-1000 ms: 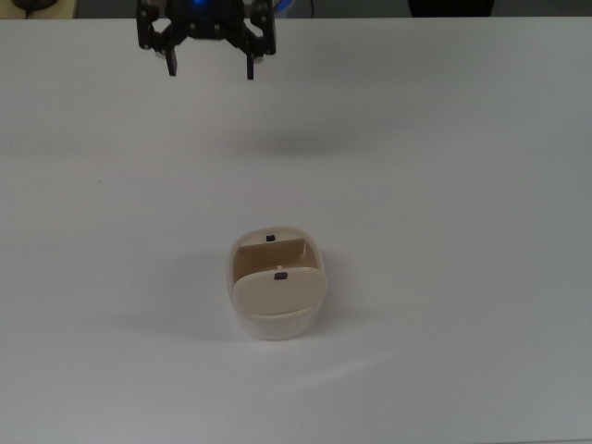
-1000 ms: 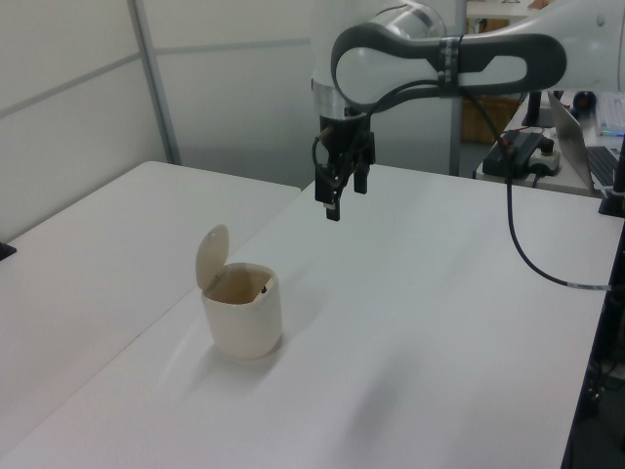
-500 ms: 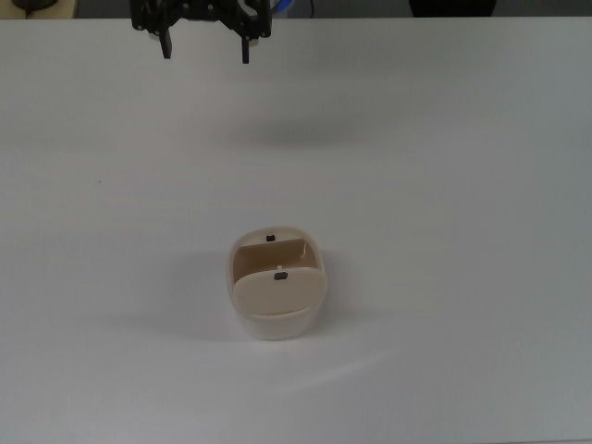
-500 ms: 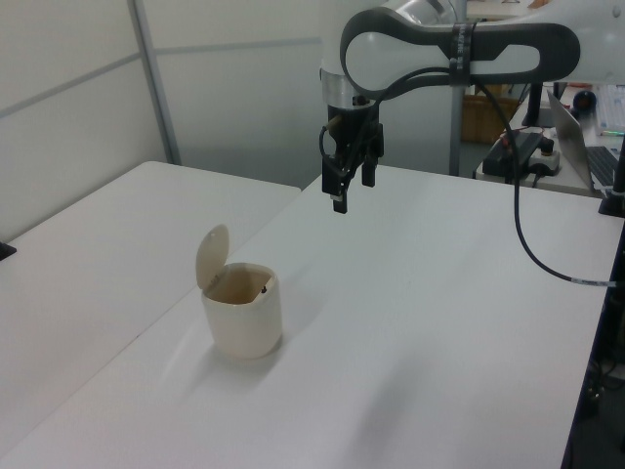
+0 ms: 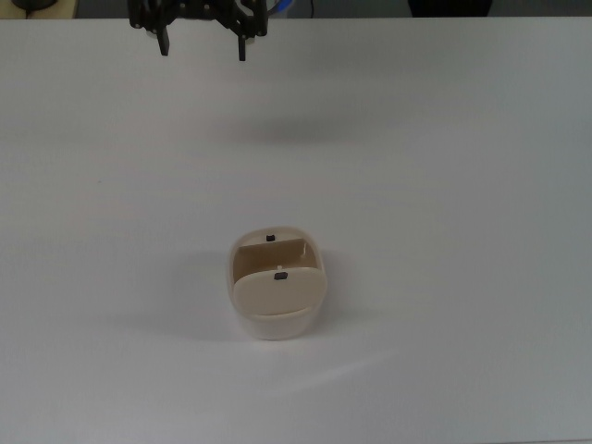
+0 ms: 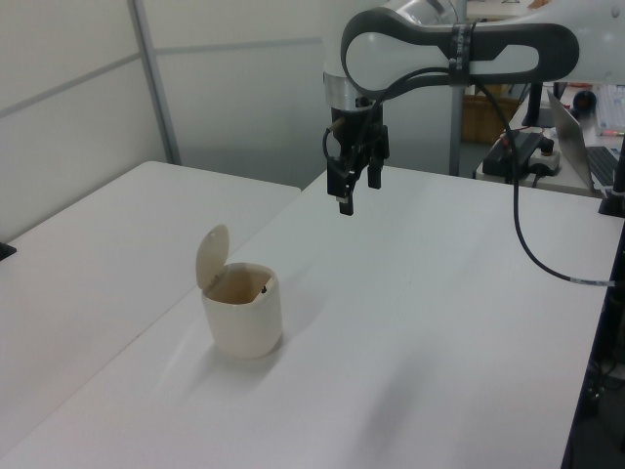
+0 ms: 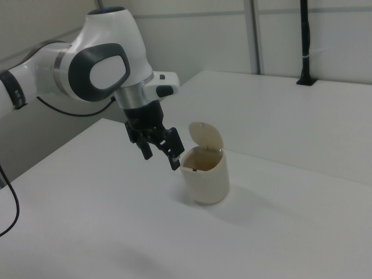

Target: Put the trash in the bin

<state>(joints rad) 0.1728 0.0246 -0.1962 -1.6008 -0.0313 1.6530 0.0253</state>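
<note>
The cream oval bin (image 5: 230, 270) stands on the white table with its flap lid tilted up, showing the tan inside; it also appears in the left view (image 6: 244, 322) and the right view (image 7: 207, 183). The trash does not show in any view. My gripper (image 5: 203, 48) hangs open and empty high above the table, well back from the bin at the top view's upper edge. In the left view the gripper (image 6: 349, 196) is up and to the right of the bin. In the right view the gripper (image 7: 161, 158) appears just left of the bin.
A white table (image 5: 444, 185) spreads on all sides of the bin. A second white table (image 6: 88, 244) adjoins on the left view's left. A black cable (image 6: 532, 249) trails from the arm, with a laptop and clutter (image 6: 586, 147) at the left view's far right.
The gripper has moved away from the bin toward the top view's upper edge and risen a little, staying open. The bin has not moved.
</note>
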